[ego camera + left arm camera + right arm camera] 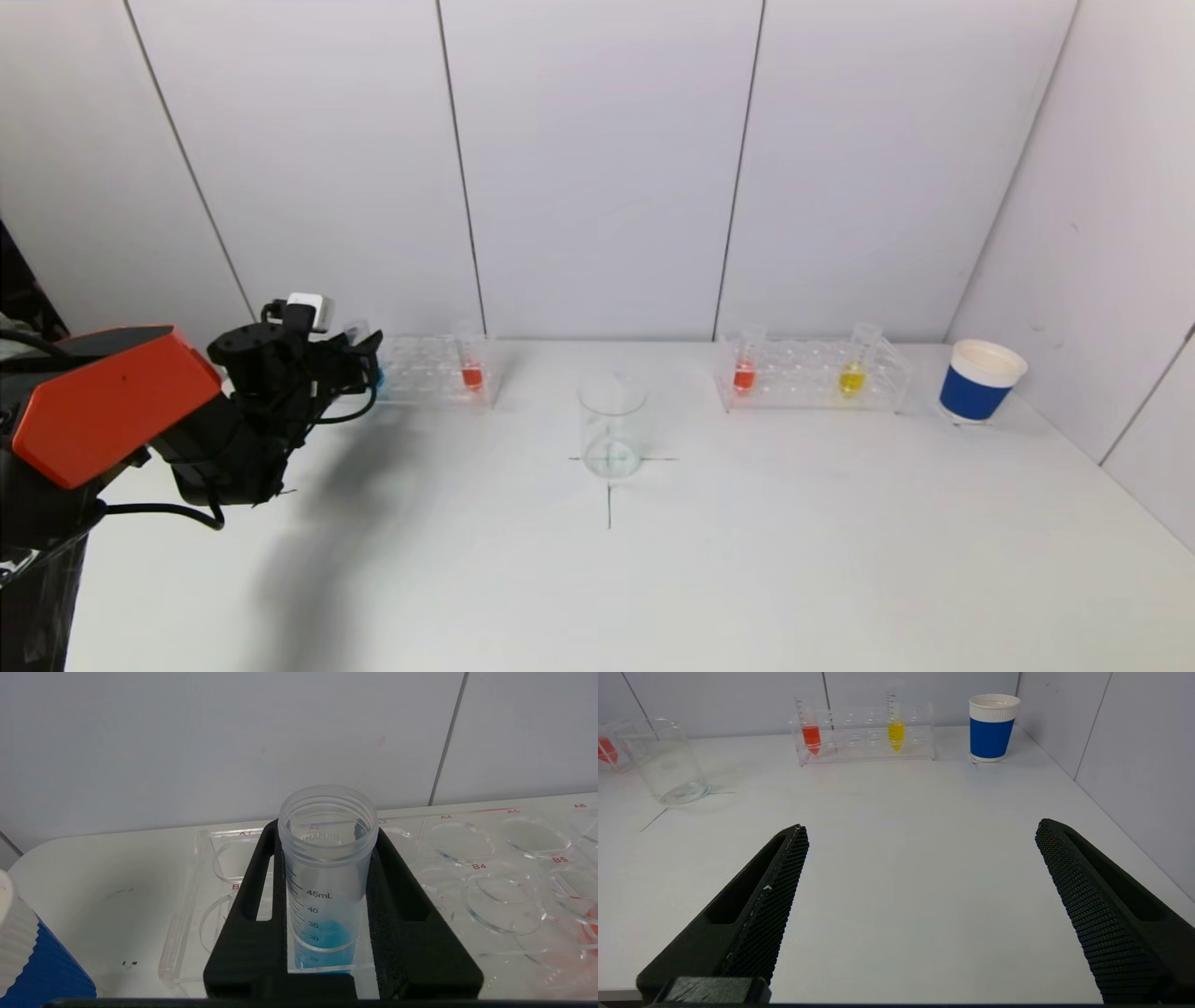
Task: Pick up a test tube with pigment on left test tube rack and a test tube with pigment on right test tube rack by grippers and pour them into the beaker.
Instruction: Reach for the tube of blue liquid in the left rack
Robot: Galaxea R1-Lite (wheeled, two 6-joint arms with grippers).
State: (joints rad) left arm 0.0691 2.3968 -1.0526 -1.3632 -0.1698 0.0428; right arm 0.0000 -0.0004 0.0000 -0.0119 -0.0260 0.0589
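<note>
The left gripper (327, 896) has its two fingers pressed on the blue-pigment test tube (327, 877), which sits in the left test tube rack (187, 933). I think it must lift it straight up, then go to the beaker (611, 425). The right gripper (920, 905) waits wide open, holding nothing.

1. In the head view, the black left claw (366, 366) covers most of the clear plastic tube of blue liquid (376, 376).
2. The right claw (922, 830) is outside the head view.
3. The left wrist view's edge cuts off the blue-and-white ribbed paper cup (32, 966) and a tube of red liquid (592, 921).
</note>
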